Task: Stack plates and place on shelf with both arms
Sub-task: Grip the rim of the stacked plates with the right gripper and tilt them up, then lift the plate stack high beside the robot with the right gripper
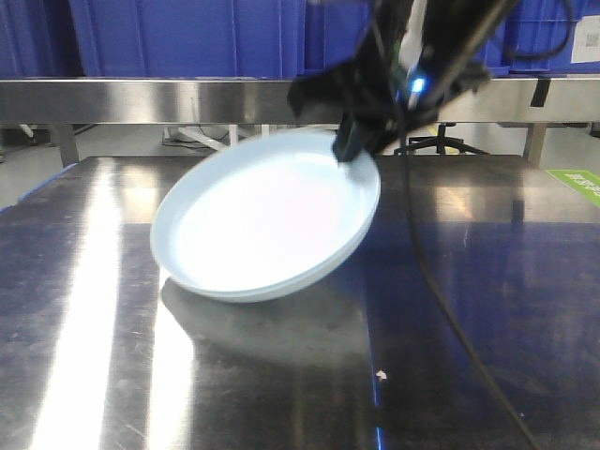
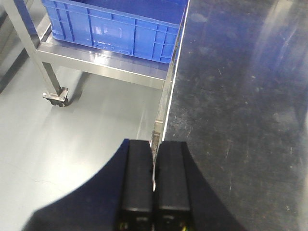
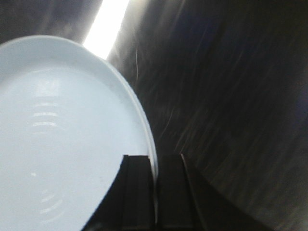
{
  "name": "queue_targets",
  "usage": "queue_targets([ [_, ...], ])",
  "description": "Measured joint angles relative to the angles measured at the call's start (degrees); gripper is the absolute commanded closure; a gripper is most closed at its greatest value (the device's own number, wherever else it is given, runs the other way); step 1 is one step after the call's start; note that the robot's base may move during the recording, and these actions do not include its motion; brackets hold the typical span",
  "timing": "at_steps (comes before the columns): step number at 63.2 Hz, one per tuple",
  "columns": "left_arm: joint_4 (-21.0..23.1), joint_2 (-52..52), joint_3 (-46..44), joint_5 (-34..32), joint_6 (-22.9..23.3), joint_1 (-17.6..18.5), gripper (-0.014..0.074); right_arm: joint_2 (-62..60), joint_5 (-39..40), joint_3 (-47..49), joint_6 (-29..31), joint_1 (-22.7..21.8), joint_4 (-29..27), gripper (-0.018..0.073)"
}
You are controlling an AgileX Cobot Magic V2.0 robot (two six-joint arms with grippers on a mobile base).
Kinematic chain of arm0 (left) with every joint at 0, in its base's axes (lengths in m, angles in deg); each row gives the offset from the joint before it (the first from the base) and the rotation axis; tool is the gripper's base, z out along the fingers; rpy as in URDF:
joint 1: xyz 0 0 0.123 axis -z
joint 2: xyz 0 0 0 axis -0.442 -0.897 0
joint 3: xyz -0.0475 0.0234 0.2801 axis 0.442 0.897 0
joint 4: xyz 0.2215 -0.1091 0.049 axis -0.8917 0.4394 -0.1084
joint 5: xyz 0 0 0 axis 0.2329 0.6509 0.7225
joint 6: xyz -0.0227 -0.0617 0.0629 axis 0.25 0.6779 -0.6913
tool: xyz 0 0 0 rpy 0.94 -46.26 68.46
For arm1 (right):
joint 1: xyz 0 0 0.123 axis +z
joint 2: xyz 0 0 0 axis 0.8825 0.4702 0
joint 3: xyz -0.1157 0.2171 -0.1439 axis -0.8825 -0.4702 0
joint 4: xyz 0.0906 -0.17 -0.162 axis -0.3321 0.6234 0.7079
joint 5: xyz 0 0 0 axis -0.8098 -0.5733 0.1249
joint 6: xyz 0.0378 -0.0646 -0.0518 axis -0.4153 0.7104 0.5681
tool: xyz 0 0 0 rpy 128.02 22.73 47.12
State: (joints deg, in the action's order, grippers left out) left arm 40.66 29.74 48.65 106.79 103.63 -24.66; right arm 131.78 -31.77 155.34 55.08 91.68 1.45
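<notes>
A pale bluish-white plate (image 1: 267, 220) is held tilted above the dark steel tabletop (image 1: 487, 281), its far right rim raised. A second rim line shows under its lower edge, like a plate stacked beneath. My right gripper (image 1: 352, 150) is shut on that raised rim. In the right wrist view the rim runs between the fingers of the right gripper (image 3: 155, 159), with the plate (image 3: 57, 134) to the left. My left gripper (image 2: 154, 144) is shut on nothing, above the table's left edge (image 2: 168, 101). The steel shelf bar (image 1: 141, 101) runs behind the table.
Blue plastic crates (image 1: 187, 37) stand on the shelf behind the bar. A black cable (image 1: 441, 300) trails from the right arm across the table. Left of the table stand a wheeled steel cart (image 2: 53, 94) holding a blue crate (image 2: 115, 29), and grey floor (image 2: 72, 144).
</notes>
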Motion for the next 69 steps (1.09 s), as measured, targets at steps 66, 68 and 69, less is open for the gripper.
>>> queue_targets([
  [66, 0.00, 0.00, 0.00, 0.00, 0.00, 0.00, 0.0501, -60.74, -3.55, -35.25, 0.33, -27.86, 1.64, 0.0531],
  [68, 0.00, 0.00, 0.00, 0.00, 0.00, 0.00, 0.0501, -62.80, -4.51, -36.15, 0.33, -28.82, 1.64, 0.0531],
  [69, 0.00, 0.00, 0.00, 0.00, 0.00, 0.00, 0.0501, -63.78, -5.13, -36.54, 0.33, -29.14, 1.52, 0.0531],
])
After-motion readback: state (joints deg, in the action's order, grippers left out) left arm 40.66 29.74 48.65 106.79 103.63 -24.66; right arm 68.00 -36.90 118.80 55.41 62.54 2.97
